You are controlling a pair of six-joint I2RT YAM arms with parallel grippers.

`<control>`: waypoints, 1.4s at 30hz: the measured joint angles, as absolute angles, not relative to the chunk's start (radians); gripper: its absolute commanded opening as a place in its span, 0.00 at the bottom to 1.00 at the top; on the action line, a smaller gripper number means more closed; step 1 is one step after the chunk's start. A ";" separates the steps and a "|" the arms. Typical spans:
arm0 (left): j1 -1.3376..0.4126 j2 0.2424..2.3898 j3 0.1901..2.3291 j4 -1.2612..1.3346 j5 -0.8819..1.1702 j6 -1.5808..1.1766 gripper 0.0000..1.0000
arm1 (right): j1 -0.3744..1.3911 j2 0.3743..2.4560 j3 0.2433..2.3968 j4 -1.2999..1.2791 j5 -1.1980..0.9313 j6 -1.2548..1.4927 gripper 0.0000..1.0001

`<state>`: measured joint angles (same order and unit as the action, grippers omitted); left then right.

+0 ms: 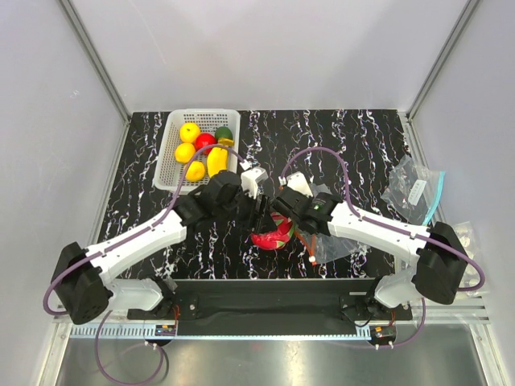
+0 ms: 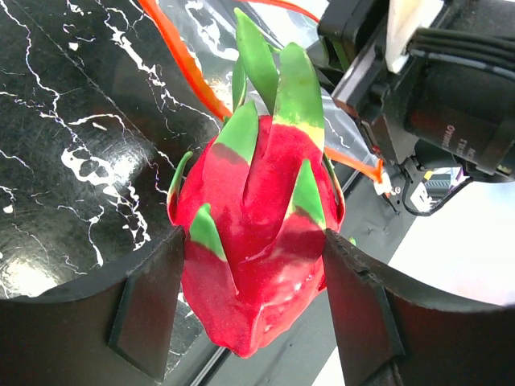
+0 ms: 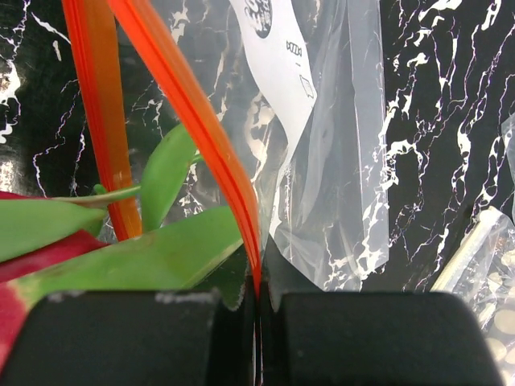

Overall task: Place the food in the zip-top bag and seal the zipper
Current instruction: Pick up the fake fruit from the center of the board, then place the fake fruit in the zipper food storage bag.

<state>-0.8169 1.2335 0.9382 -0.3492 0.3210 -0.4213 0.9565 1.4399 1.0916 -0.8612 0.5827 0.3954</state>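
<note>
My left gripper point(image 2: 253, 310) is shut on the pink-red dragon fruit point(image 2: 257, 241), its green leaves pointing at the bag's mouth; it shows in the top view point(image 1: 272, 235) near the front edge. My right gripper point(image 3: 259, 310) is shut on the red-orange zipper point(image 3: 201, 137) of the clear zip-top bag point(image 3: 338, 185), holding one side of the mouth up. The other zipper side point(image 3: 100, 121) runs to the left, with the fruit's leaves point(image 3: 161, 249) between the two strips. In the top view the bag point(image 1: 326, 241) lies below my right gripper point(image 1: 291, 211). The white slider is visible at the end of the zipper.
A white mesh basket point(image 1: 173, 153) at the back left holds a banana bunch point(image 1: 216, 159), round yellow-orange fruits point(image 1: 190, 132), a red fruit and a green one. A clear bag with a teal edge point(image 1: 418, 191) and a bubbled sheet point(image 1: 465, 235) lie at the right.
</note>
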 measured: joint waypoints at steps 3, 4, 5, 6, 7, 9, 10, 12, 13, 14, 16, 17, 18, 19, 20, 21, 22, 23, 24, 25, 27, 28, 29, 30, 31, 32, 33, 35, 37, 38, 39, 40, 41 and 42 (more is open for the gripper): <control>-0.825 1.247 0.940 -0.346 0.314 -0.427 0.10 | 0.957 1.441 1.092 -0.861 0.583 0.395 0.00; -0.831 1.254 0.945 -0.352 0.308 -0.427 0.10 | 0.957 1.441 1.092 -0.861 0.583 0.395 0.00; -0.838 1.266 0.952 -0.358 0.301 -0.427 0.09 | 0.957 1.441 1.092 -0.861 0.583 0.395 0.00; -0.843 1.279 0.960 -0.367 0.292 -0.432 0.08 | 0.957 1.441 1.092 -0.862 0.583 0.395 0.00; -0.846 1.293 0.966 -0.369 0.281 -0.434 0.08 | 0.957 1.441 1.092 -0.861 0.583 0.395 0.00; -0.855 1.322 0.976 -0.369 0.260 -0.439 0.08 | 0.958 1.441 1.092 -0.858 0.582 0.395 0.00; -0.859 1.333 0.978 -0.369 0.252 -0.441 0.08 | 0.958 1.441 1.092 -0.858 0.582 0.395 0.00; -0.863 1.354 0.980 -0.370 0.234 -0.447 0.08 | 0.962 1.441 1.092 -0.858 0.582 0.395 0.00; -0.864 1.361 0.981 -0.370 0.226 -0.451 0.08 | 0.966 1.441 1.092 -0.858 0.582 0.395 0.00; -0.864 1.367 0.981 -0.370 0.221 -0.454 0.07 | 0.970 1.441 1.092 -0.857 0.582 0.395 0.00; -0.863 1.376 0.983 -0.371 0.205 -0.471 0.06 | 0.981 1.441 1.092 -0.857 0.582 0.398 0.00; -0.860 1.379 0.985 -0.371 0.202 -0.477 0.06 | 0.984 1.441 1.092 -0.856 0.582 0.396 0.00; -0.854 1.382 0.989 -0.369 0.203 -0.484 0.06 | 0.991 1.442 1.092 -0.854 0.581 0.395 0.00; -0.847 1.383 0.989 -0.362 0.205 -0.495 0.06 | 0.997 1.442 1.092 -0.853 0.581 0.395 0.00; -0.839 1.383 0.989 -0.353 0.210 -0.508 0.06 | 1.005 1.443 1.092 -0.850 0.581 0.396 0.00; -0.830 1.383 0.989 -0.344 0.217 -0.523 0.05 | 1.012 1.444 1.092 -0.847 0.581 0.396 0.00; -0.820 1.383 0.989 -0.335 0.227 -0.535 0.05 | 1.017 1.445 1.092 -0.842 0.582 0.402 0.00; -0.811 1.383 0.989 -0.334 0.233 -0.546 0.05 | 1.018 1.445 1.092 -0.835 0.582 0.405 0.00; -0.803 1.383 0.989 -0.332 0.236 -0.559 0.05 | 1.018 1.445 1.092 -0.828 0.582 0.408 0.00; -0.796 1.383 0.989 -0.331 0.236 -0.573 0.05 | 1.019 1.445 1.092 -0.825 0.582 0.410 0.00; -0.785 1.383 0.989 -0.326 0.236 -0.606 0.04 | 1.024 1.445 1.091 -0.810 0.581 0.417 0.00; -0.779 1.383 0.988 -0.319 0.237 -0.622 0.04 | 1.026 1.445 1.089 -0.803 0.581 0.418 0.00; -0.773 1.383 0.987 -0.308 0.240 -0.641 0.04 | 1.030 1.445 1.087 -0.796 0.581 0.418 0.00; -0.767 1.383 0.986 -0.294 0.245 -0.661 0.04 | 1.035 1.445 1.083 -0.791 0.581 0.418 0.00; -0.758 1.383 0.984 -0.277 0.254 -0.680 0.04 | 1.040 1.445 1.080 -0.788 0.582 0.418 0.00; -0.751 1.383 0.978 -0.259 0.263 -0.693 0.04 | 1.046 1.445 1.078 -0.790 0.586 0.418 0.00; -0.742 1.383 0.971 -0.250 0.274 -0.706 0.04 | 1.049 1.445 1.076 -0.791 0.586 0.418 0.00; -0.728 1.383 0.962 -0.245 0.290 -0.728 0.04 | 1.057 1.445 1.069 -0.789 0.586 0.418 0.00; -0.722 1.383 0.961 -0.243 0.295 -0.746 0.04 | 1.066 1.445 1.061 -0.784 0.586 0.419 0.00; -0.720 1.383 0.960 -0.238 0.298 -0.753 0.04 | 1.068 1.444 1.057 -0.782 0.587 0.419 0.00; -0.719 1.383 0.957 -0.233 0.301 -0.763 0.04 | 1.069 1.444 1.053 -0.781 0.586 0.419 0.00; -0.719 1.383 0.953 -0.227 0.304 -0.772 0.04 | 1.069 1.443 1.049 -0.780 0.586 0.419 0.00; -0.717 1.383 0.949 -0.222 0.309 -0.782 0.04 | 1.070 1.441 1.047 -0.780 0.586 0.419 0.00; -0.715 1.383 0.943 -0.215 0.315 -0.791 0.04 | 1.070 1.440 1.046 -0.780 0.587 0.419 0.00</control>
